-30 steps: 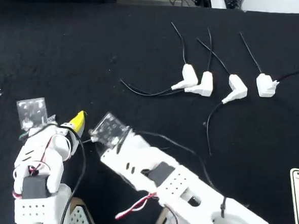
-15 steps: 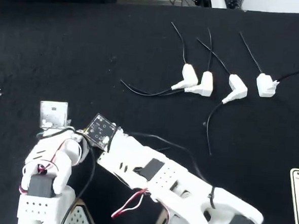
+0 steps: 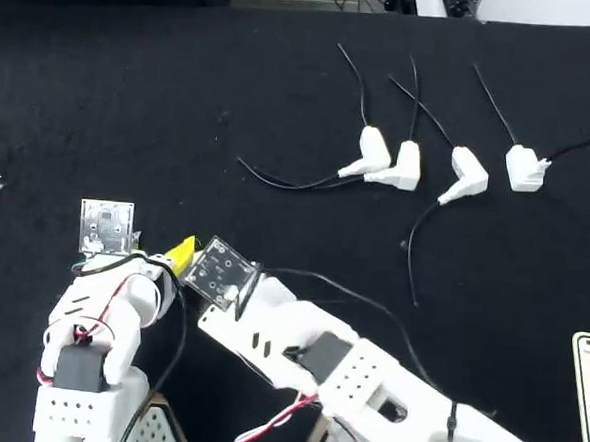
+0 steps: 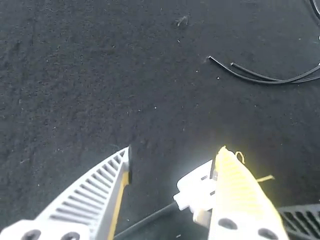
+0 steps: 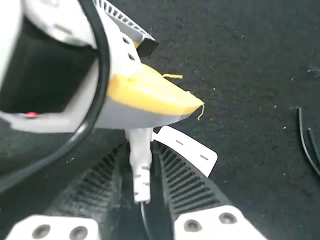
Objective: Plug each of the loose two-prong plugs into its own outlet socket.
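Near edge of desk [image 3: 133, 91], both arms bunched together. Right claw [image 5: 139, 152] is clamped on a white plug [image 5: 141, 176], its lead trailing back between the fingers. Left claw [image 4: 172, 156] is spread wide, and the plug sits just inside its yellow finger [image 4: 235, 192].

Over the last second the left arm swung in toward the right arm. The yellow tip, hidden half a second ago, shows again beside the right wrist. The four white connectors [image 3: 465, 174] at the far side have not moved.

Reads as a handover or regrip. The plug is right at a white two-slot socket.
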You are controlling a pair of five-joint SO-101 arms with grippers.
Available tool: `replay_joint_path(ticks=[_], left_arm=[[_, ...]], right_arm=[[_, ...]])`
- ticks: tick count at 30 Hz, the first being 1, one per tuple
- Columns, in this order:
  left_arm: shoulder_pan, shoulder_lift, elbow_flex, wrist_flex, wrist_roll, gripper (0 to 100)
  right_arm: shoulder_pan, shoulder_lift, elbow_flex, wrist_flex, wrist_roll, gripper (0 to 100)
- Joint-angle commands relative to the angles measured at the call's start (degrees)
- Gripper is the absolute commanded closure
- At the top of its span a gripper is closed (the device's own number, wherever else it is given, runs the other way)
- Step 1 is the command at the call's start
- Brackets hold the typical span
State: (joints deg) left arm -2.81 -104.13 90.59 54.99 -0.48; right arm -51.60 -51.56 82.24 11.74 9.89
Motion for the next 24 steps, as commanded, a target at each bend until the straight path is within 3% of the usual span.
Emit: replay_joint_path(ticks=[1,24], left_arm=[[0.4,0.2,-0.5,0.2,-0.8,73],[0.9,0.2,1.2,-1.1,-0.8,73]], right_arm=[[1.1,-5.7,-0.9,0.8,-0.4,98.8],[1.4,-9.3,-0.7,2.7,-0.4,98.8]])
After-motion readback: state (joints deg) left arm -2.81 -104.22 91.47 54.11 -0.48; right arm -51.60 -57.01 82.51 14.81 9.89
